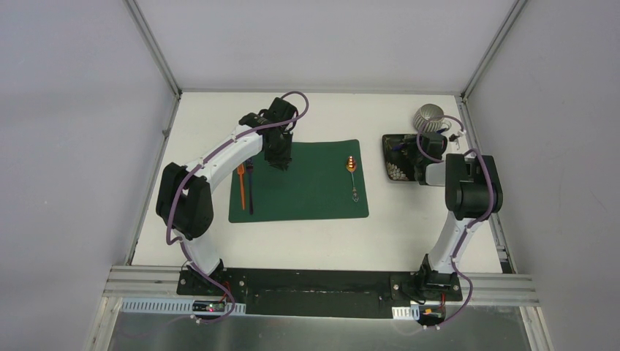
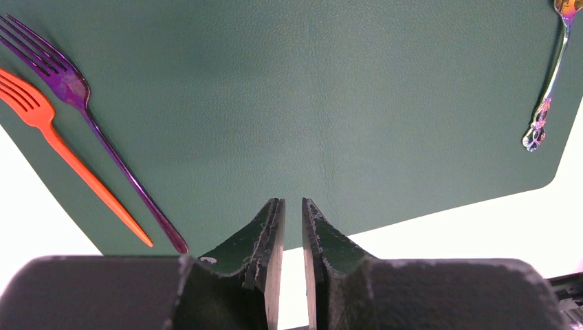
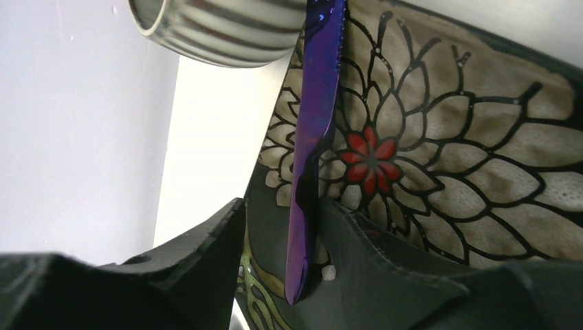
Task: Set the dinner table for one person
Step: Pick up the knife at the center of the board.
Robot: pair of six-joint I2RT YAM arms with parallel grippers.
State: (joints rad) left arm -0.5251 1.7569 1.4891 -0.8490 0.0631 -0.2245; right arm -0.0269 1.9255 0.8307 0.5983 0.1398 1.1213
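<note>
Top external: a green mat (image 1: pixel 307 190) lies mid-table (image 1: pixel 307 245). The orange fork (image 1: pixel 240 183) and purple fork (image 1: pixel 250 186) lie side by side along the mat's left edge, and the spoon (image 1: pixel 353 175) lies near its right edge. The setting looks partly done: the plate (image 1: pixel 398 157), near the table's right edge, and the cup (image 1: pixel 429 118), at its far right corner, are not yet at the mat. The left gripper (image 1: pixel 281 162) hangs over the mat's far left part and the right gripper (image 1: pixel 422 174) is down at the plate, with the table beneath both.

Left wrist: the fingers are almost together with only a slit between them, and they hold nothing. The mat lies below, with bare table past its edge.

Right wrist: the jaws stand apart, straddling a purple knife (image 3: pixel 316 103) that lies on the plate, and they are not clamped on it. The knife probably still has to go to the mat. The table shows as a white strip beside the plate.
</note>
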